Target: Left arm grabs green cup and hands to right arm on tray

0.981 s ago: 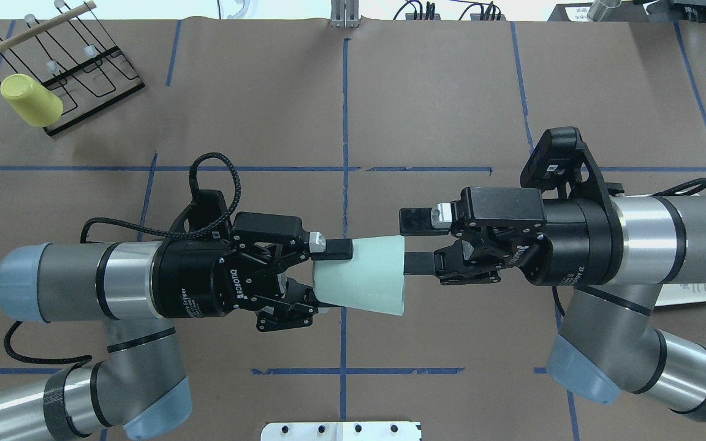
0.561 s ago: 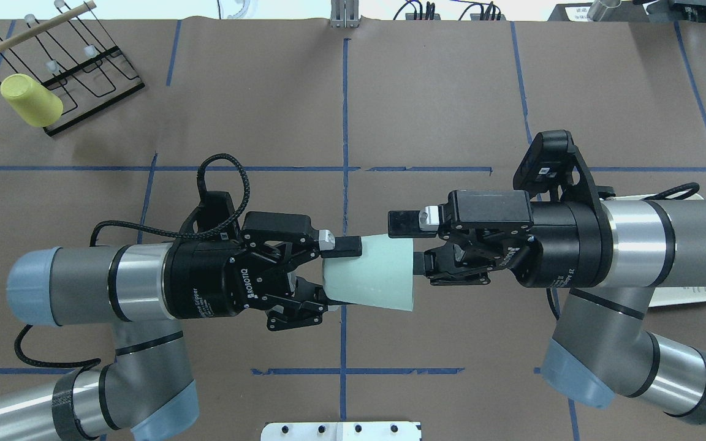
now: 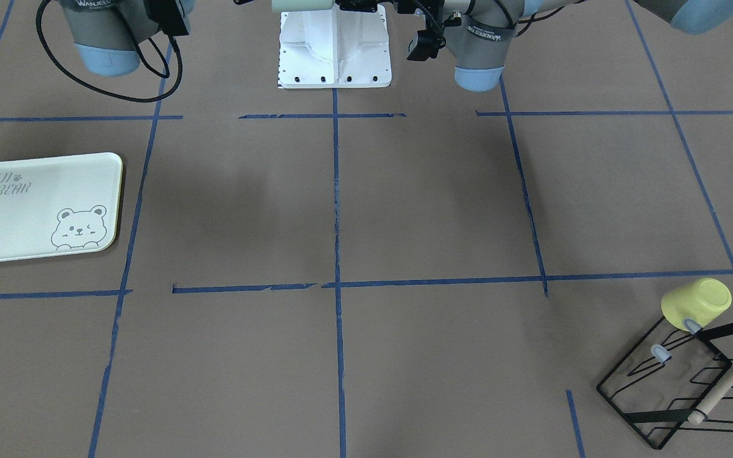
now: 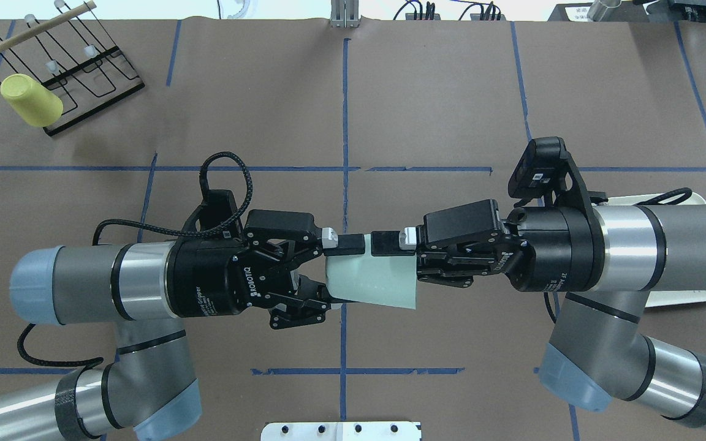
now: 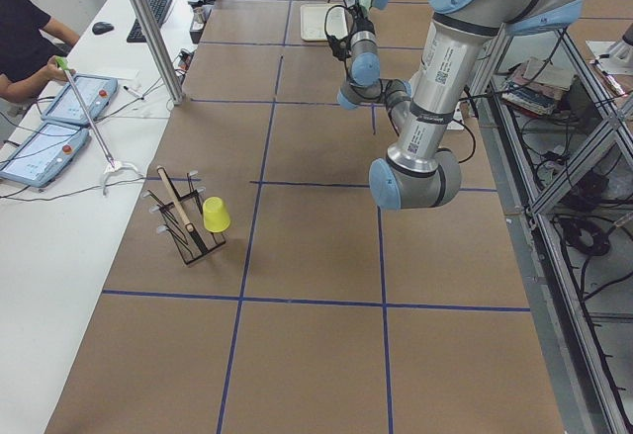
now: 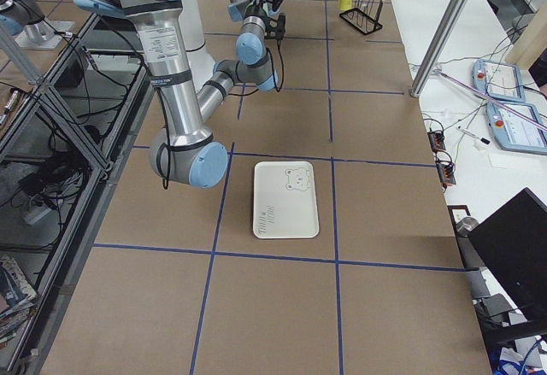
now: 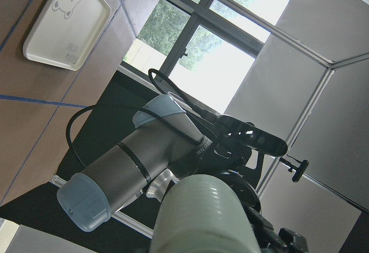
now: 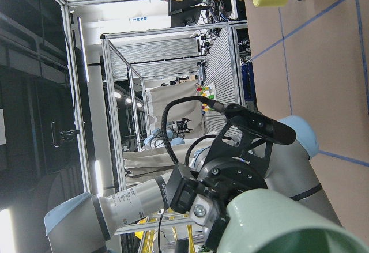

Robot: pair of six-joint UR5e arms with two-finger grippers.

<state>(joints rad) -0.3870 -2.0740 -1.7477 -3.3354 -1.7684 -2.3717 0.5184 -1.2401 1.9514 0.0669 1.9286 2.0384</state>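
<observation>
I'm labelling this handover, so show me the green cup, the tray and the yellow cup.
green cup [image 4: 374, 283], overhead view, on its side wall.
tray [image 3: 16, 222], front-facing view, on its bare floor.
yellow cup [image 4: 31, 102], overhead view, on its side.

I get the overhead view from behind the robot, looking forward and down, close on the left arm [image 4: 83, 288] and right arm [image 4: 665, 245] over the bench [image 4: 439, 92]. Front-facing view looks back at the base [image 3: 335, 51], steep, arms cropped at the top edge. Both share the yellow cup [image 3: 696, 304], rack [image 3: 665, 388] and tray [image 3: 23, 210]. Side views look along the bench, wide: left one from the rack end, right one from the tray end. Wrist views face each other, very close on the green cup [image 7: 202, 218].
</observation>
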